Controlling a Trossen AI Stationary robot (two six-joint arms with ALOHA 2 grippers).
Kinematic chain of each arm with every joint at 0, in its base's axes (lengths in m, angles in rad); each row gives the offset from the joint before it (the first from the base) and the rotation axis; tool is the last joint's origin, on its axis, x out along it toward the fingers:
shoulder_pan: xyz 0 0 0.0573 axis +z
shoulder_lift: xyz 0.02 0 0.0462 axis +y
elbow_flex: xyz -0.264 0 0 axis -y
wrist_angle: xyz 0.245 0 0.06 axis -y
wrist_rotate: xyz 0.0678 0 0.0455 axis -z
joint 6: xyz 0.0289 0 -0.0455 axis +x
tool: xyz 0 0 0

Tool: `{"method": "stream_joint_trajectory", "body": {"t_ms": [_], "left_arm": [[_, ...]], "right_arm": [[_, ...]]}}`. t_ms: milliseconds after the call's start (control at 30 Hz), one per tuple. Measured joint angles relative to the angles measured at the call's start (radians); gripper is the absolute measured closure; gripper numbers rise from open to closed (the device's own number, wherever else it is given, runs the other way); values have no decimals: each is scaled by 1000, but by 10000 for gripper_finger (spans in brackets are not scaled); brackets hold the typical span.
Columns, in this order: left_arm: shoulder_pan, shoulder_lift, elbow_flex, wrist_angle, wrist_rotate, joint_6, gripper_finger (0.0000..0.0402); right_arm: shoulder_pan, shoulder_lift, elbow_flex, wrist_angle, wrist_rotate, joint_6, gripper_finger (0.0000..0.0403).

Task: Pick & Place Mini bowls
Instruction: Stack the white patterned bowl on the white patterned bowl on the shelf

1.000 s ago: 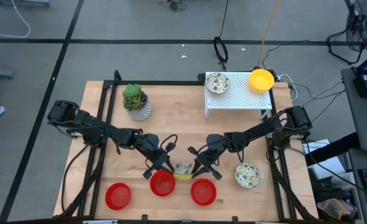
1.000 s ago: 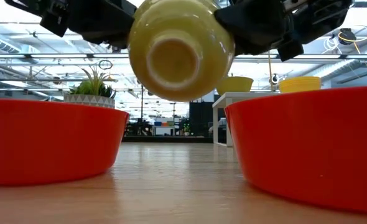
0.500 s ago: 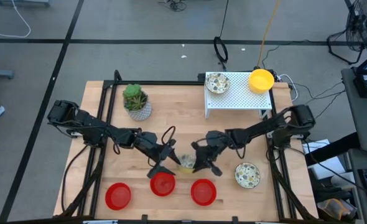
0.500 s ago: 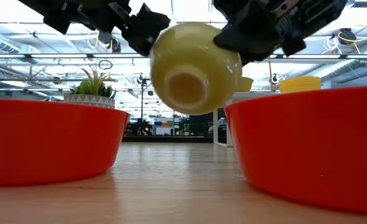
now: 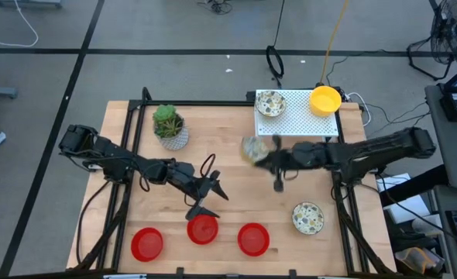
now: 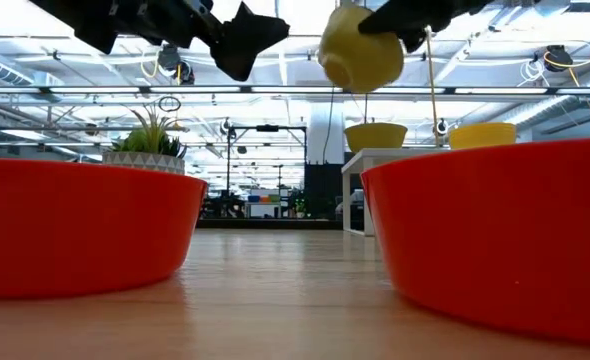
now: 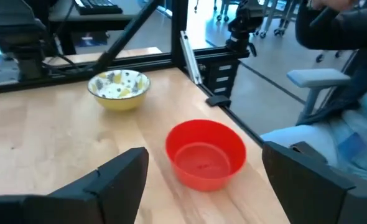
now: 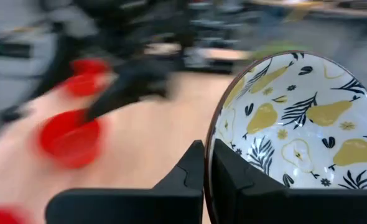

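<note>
My right gripper (image 5: 262, 158) is shut on a mini bowl (image 5: 251, 148), yellow outside and white with yellow pears inside (image 8: 295, 124), held in the air near the white rack (image 5: 298, 124). My left gripper (image 5: 207, 200) hangs open and holds nothing, just above a red mini bowl (image 7: 205, 152). Two more red bowls (image 5: 146, 243) (image 5: 252, 239) and a patterned one (image 5: 307, 218) stand on their bases on the table. A patterned bowl (image 5: 270, 103) and a yellow one (image 5: 324, 100) stand on the rack. My right gripper pinches the pear bowl's rim (image 8: 209, 152), one finger inside the bowl and one against its outer wall. The bowl is lifted clear of the table and tipped on its side, its yellow foot (image 6: 360, 60) toward the near edge.
A white pot with a green plant (image 5: 170, 128) stands at the far left of the table. Black frame rails (image 5: 135, 132) run along the table's left and right sides. Bare wood lies between the plant and the rack.
My left gripper has opened and let go of the pear bowl. My right gripper has carried the bowl up and toward the table's far edge and the rack, tipping it as it went.
</note>
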Motion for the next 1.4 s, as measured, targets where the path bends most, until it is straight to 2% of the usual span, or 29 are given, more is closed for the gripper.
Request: {"method": "stream_joint_trajectory", "body": {"t_ms": [200,433,567,733,933,1400], "left_arm": [[20,0,0,-1,-108,68,82],[65,0,0,-7,-179,74,82],[95,0,0,-12,-179,65,82],[128,1,0,-61,-179,19,82],[153,1,-1,-85,-179,-23,82],[154,1,-1,-85,-177,-39,82]], "right_arm": [[-169,-26,125,-137,120,-1,402],[-440,70,324,-382,129,13,402],[-535,132,370,-456,127,15,402],[-573,198,372,-464,46,13,402],[-576,256,372,-464,52,8,402],[-573,261,372,-503,53,14,400]]}}
